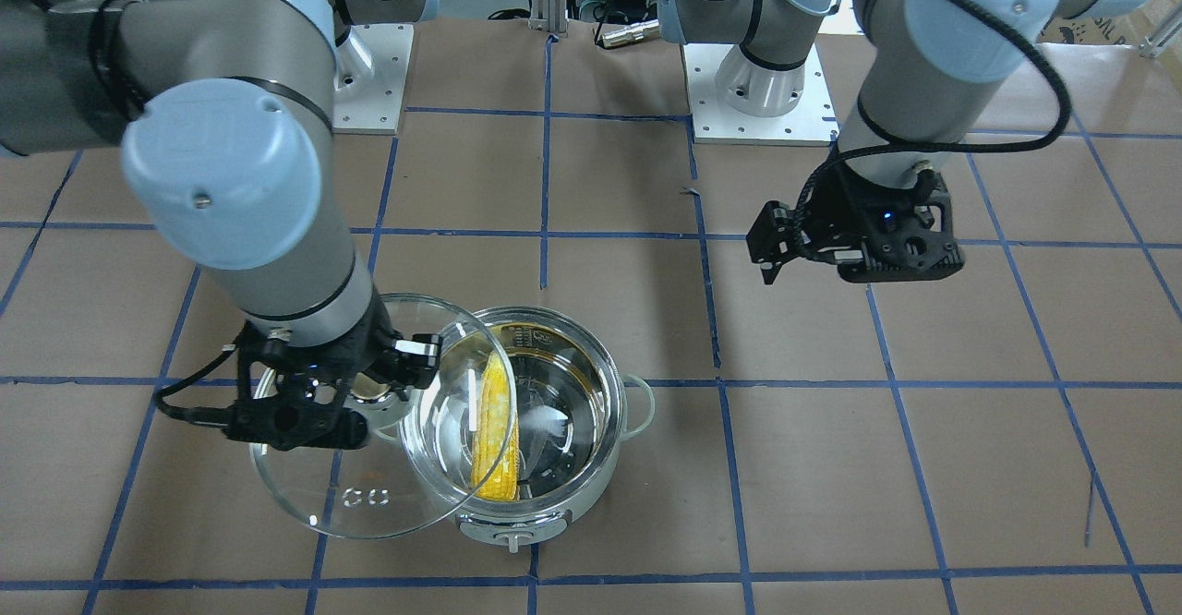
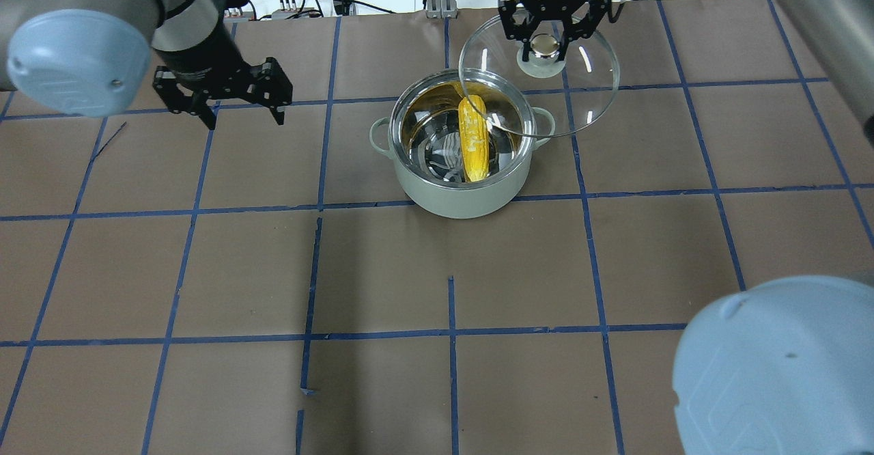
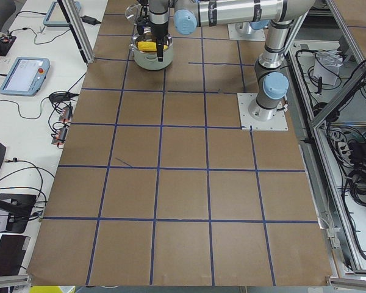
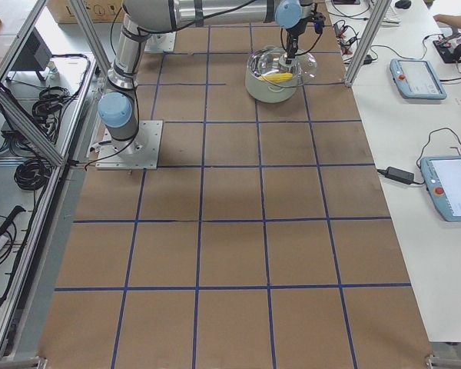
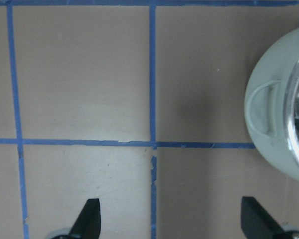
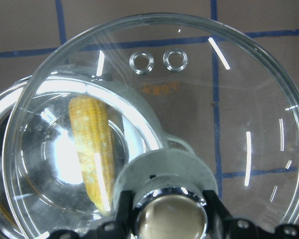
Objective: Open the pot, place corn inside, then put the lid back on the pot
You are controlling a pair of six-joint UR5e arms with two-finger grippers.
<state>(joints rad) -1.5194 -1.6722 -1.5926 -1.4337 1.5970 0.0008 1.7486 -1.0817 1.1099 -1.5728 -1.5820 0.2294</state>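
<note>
Overhead exterior: right gripper (image 2: 546, 52) grips the lid (image 2: 587, 93) by its knob (image 2: 545, 44), partly over the far-edge pot (image 2: 464, 199), ready to cover the corn (image 2: 473, 144). The left gripper (image 2: 244, 117) hangs open, empty.

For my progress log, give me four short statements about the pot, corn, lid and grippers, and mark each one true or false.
1. The corn lies inside the pot. True.
2. The lid sits closed on the pot. False: the right gripper holds it off to one side, only partly over the pot.
3. The left gripper is open and empty. True.
4. The pot lies tipped on its side. False: it stands upright.
</note>
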